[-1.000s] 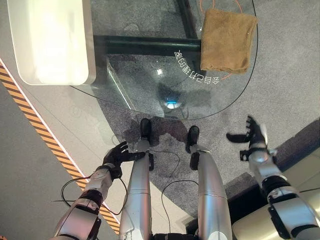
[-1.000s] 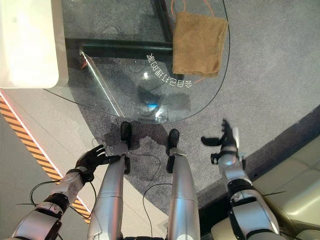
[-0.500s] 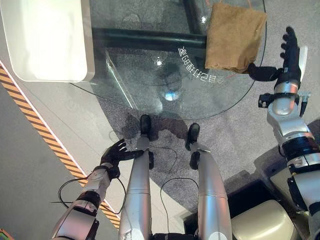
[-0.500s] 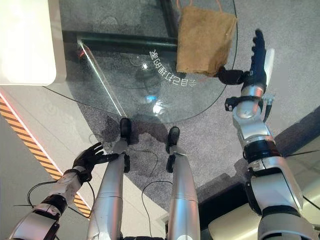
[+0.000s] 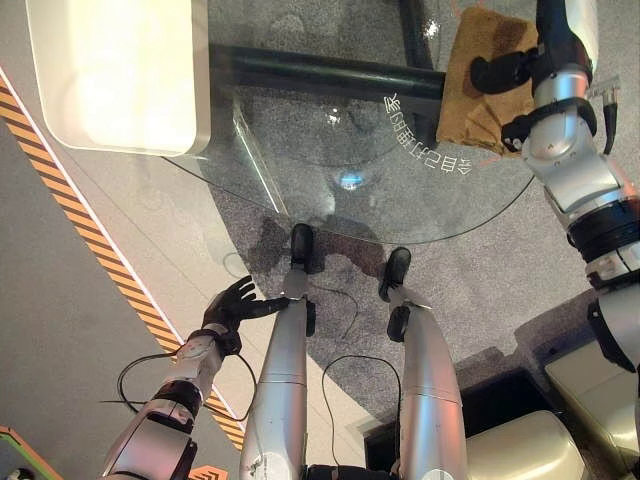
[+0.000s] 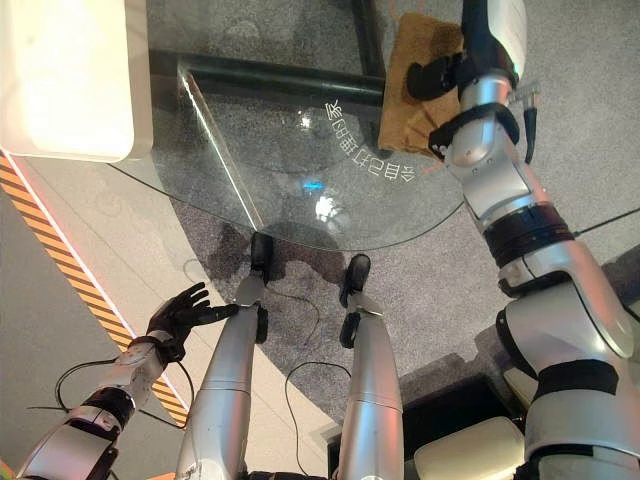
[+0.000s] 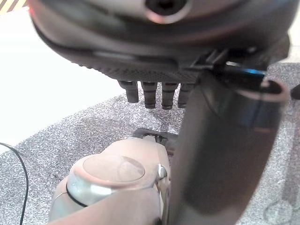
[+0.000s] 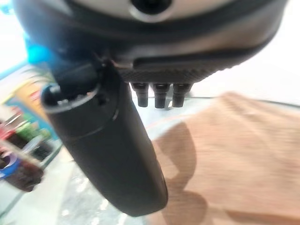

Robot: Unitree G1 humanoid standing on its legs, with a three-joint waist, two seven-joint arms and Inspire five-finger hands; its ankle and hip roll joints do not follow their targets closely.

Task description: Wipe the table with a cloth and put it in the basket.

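A brown cloth (image 5: 478, 95) lies flat on the round glass table (image 5: 330, 215), near its far right edge. My right hand (image 5: 545, 50) hovers over the cloth's right side, open, with its thumb (image 5: 495, 70) stretched across the fabric. In the right wrist view the straight fingers (image 8: 159, 96) and the thumb (image 8: 112, 154) stand just above the cloth (image 8: 243, 154); I cannot tell whether they touch it. My left hand (image 5: 232, 303) hangs low beside my left leg, open and holding nothing. A white rectangular basket (image 5: 115, 70) sits at the table's left.
A dark bar (image 5: 320, 72) runs under the glass. Yellow-and-black striped tape (image 5: 90, 235) crosses the floor on the left. Beige furniture (image 5: 520, 445) stands at the lower right. Grey carpet (image 5: 470, 290) lies around the table.
My right arm has risen from beside my right leg and reached forward over the table's edge, so its hand is now above the cloth. The left hand has stayed where it was.
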